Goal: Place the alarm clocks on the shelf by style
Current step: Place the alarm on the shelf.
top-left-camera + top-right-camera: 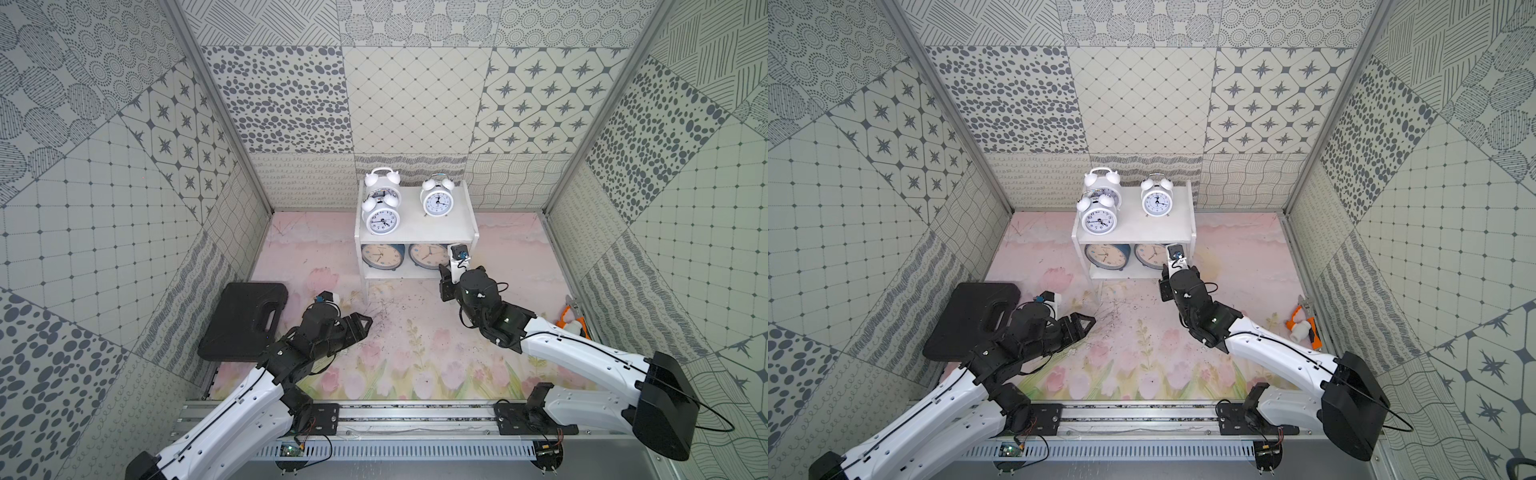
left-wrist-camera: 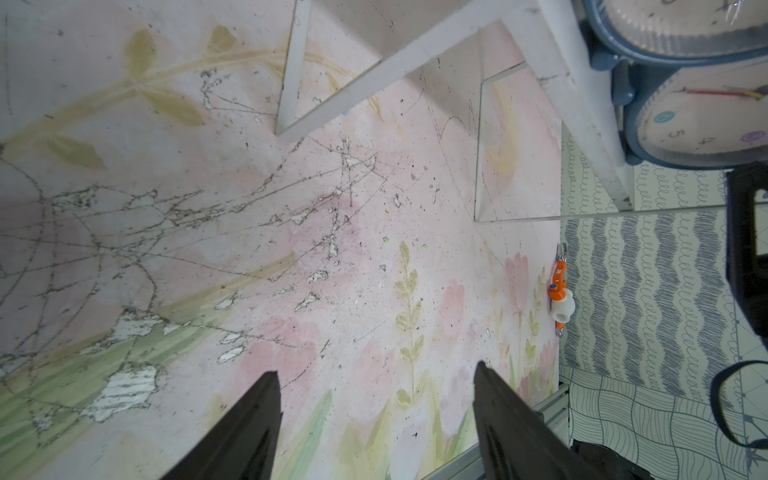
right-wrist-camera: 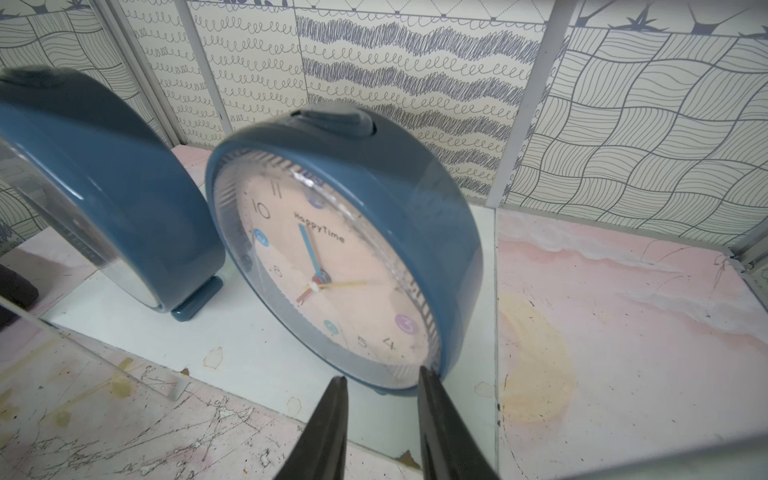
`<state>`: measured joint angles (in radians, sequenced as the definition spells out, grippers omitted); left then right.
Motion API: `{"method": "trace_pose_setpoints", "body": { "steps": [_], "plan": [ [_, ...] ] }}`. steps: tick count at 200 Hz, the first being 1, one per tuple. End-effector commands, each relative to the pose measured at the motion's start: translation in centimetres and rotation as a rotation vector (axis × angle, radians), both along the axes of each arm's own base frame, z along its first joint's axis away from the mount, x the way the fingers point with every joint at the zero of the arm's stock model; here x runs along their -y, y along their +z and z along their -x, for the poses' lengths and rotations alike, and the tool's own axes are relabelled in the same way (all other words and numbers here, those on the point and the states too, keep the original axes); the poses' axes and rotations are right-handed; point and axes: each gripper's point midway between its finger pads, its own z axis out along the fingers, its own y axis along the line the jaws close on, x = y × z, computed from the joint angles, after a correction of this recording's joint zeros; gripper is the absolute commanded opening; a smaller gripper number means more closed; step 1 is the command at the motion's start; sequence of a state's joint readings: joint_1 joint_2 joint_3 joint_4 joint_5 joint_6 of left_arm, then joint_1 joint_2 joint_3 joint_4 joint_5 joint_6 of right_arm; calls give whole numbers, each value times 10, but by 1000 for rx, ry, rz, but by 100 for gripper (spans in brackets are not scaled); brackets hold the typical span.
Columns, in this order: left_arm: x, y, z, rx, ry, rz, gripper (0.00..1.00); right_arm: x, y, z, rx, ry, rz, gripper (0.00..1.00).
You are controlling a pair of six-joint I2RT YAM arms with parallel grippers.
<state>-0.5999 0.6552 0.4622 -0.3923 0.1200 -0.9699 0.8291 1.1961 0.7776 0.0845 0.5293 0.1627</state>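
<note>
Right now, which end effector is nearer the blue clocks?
Right. The right end effector is at the rim of one blue clock on the lower shelf board; the left end effector is over the mat.

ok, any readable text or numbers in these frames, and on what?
"HappyTime": face of the blue clock at the right gripper.
"10", "11", "5", "4": same face.
White twin-bell clocks: numerals too small to read.
Other blue clock: nothing legible.

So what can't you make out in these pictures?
Rear white clock: face mostly hidden by the front white clock, both top views.
Left blue clock: blurred, cut off by the right wrist view's edge.
Orange tool: too small, top views.
Right gripper: contact with right blue clock unclear.
</note>
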Motion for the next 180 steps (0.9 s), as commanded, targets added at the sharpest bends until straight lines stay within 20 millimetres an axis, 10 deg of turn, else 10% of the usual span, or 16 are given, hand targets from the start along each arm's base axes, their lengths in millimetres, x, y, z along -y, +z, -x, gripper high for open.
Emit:
{"method": "trace_pose_setpoints", "body": {
  "steps": [1,180],
  "plan": [
    [-5,-4,1,-4,6,-12,76,3,21,-6,48,-33,-62,34],
    [-1,3,-9,-7,9,-12,76,10,24,5,35,6,-77,37]
  ]
}}
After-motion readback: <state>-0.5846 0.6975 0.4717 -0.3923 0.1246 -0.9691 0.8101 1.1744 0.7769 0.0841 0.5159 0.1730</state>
